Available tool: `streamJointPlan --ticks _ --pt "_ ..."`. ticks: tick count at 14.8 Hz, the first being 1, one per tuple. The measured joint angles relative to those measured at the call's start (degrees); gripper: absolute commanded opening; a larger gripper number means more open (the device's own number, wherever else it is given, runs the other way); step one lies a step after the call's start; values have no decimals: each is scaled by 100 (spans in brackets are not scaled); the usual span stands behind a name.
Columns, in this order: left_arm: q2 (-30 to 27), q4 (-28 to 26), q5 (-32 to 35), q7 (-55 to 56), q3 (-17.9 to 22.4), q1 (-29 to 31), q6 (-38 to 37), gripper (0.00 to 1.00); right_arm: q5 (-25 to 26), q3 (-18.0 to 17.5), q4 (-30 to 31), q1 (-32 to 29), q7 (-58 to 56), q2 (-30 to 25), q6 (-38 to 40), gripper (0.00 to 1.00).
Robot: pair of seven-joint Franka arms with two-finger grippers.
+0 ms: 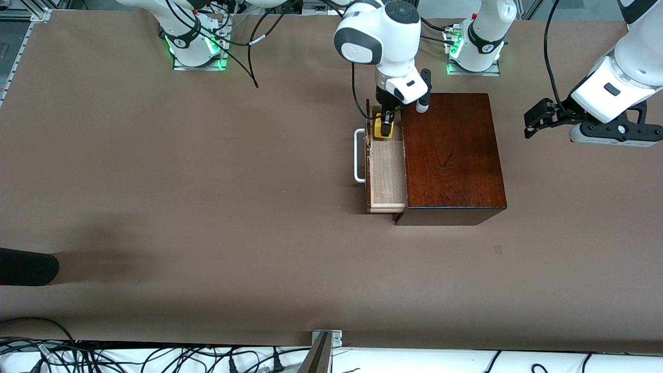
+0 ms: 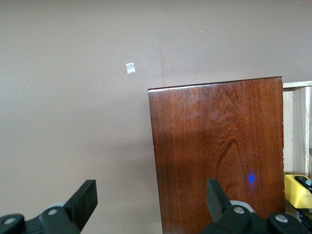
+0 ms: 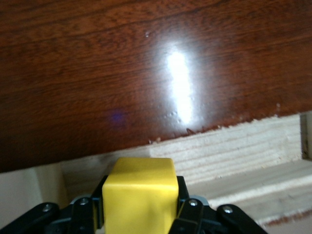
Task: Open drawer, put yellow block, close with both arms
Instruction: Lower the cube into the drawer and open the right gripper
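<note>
Meanwhile the right gripper (image 1: 384,126) clenched the block (image 1: 385,128) over the pulled-out drawer (image 1: 387,171), probably to release it there, while the left gripper (image 1: 533,118) waited spread over the table (image 1: 207,197) beside the box (image 1: 451,155).

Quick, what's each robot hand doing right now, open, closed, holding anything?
Left end effector: open, holding nothing, up in the air past the box, waiting.
Right end effector: shut on the yellow block, over the open drawer.
</note>
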State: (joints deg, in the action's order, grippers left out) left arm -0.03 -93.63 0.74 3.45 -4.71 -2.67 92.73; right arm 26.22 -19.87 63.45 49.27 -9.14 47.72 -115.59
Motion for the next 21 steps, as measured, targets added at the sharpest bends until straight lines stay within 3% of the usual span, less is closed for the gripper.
streamJointPlan --ticks 14,15,16,21 --pt "-14 8 0 0 0 -27 3 100 24 125 -25 17 -568 235 -86 0" --pt "-14 9 0 0 0 -30 3 100 24 127 -25 18 -571 235 -87 12" --pt "-14 9 0 0 0 -32 3 100 23 130 -25 20 -574 235 -88 99" --pt "-15 9 0 0 0 -34 3 100 24 227 -46 3 -576 238 -94 100"
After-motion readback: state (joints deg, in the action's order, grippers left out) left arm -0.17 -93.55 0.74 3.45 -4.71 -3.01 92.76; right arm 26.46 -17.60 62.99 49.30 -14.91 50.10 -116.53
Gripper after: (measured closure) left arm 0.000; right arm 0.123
